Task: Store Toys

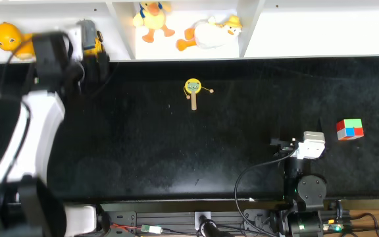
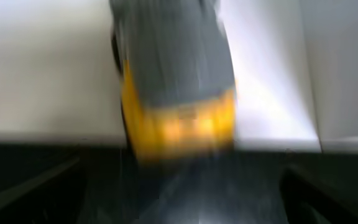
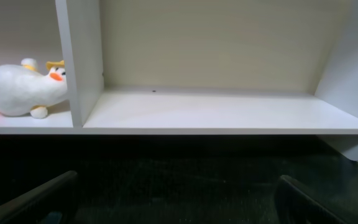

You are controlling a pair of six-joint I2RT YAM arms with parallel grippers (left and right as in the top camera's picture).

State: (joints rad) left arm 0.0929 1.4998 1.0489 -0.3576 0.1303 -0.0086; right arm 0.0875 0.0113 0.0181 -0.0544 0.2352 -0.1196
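**Left arm.** The left jaws stand wide, one finger far out to each side, and hold nothing. Close ahead, centred between them, is the car (image 2: 179, 93), grey above and yellow below. It is at the front lip of the shelf (image 1: 308, 39), in the left bay. Whether it rests fully on the board cannot be told. Farther in and to these jaws' left lies an orange toy (image 1: 8, 36).

**Right arm.** The right jaws also stand wide and hold nothing. The cube (image 1: 349, 130) lies near, to their right, on the surface (image 3: 179, 180). The rattle (image 1: 193, 89) lies farther ahead, well to their left. Beyond it, in the middle bay, are the white duck (image 3: 23, 90) and the yellow duck (image 1: 153, 16).

**Handling (judged).**
- Car: rigid, light, and likely to roll on its wheels. Grip across the body sides and set it well inside the lip.
- Cube: stiff with smooth faces. Close on two opposite flat faces, squarely, to prevent twisting.
- Rattle: light, thin and lying flat. Pinch across the stick close to the disc and expect the side beads to swing.
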